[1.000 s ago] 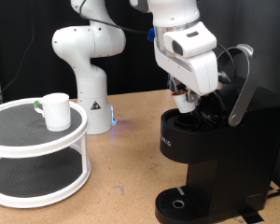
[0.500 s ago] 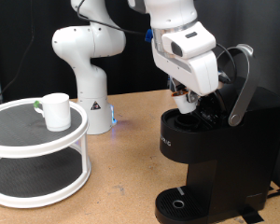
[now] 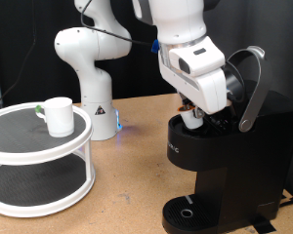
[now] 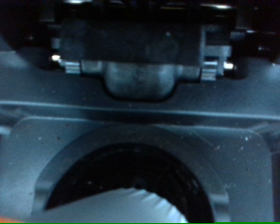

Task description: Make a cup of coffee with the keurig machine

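Keurig (image 3: pixel 230 146) stands at the tabletop's right edge, lid raised. Since a second ago your gripper (image 3: pixel 192 115) has tilted and sunk toward the pod chamber (image 4: pixel 131 191); loading looks underway. Finger state: closed on a white pod. Cup (image 3: pixel 59 115) waits on the shelf (image 3: pixel 10 132), left edge.

Arm bent over, hand pointing down

The white arm reaches in from the exterior view's top, wrist tilted, its gripper (image 3: pixel 192 117) lowered at centre-right; the jaws seem to pinch something small and white, though shadow hides them.
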Robot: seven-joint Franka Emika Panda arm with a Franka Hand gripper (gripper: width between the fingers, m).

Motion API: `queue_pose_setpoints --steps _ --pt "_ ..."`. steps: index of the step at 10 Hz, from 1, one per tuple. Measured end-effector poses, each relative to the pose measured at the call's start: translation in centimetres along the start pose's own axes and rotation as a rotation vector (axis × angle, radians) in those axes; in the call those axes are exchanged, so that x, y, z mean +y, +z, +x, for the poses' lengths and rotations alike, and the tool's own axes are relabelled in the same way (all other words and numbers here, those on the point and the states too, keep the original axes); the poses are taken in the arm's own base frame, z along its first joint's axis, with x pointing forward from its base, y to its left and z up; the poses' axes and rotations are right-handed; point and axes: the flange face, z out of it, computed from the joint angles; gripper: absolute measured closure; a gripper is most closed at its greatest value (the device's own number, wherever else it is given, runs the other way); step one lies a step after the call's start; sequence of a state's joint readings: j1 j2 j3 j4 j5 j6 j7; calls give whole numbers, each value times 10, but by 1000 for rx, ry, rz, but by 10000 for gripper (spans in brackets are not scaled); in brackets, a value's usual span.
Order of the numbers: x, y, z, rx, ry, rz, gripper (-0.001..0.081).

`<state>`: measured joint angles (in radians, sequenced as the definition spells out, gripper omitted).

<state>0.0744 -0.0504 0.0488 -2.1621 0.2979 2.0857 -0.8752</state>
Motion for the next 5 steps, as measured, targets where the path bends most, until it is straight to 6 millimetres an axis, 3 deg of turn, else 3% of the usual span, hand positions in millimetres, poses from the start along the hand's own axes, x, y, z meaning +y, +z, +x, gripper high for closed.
queue_pose_setpoints --steps 5 --pt "-1 7 2 -12 -14 3 468"
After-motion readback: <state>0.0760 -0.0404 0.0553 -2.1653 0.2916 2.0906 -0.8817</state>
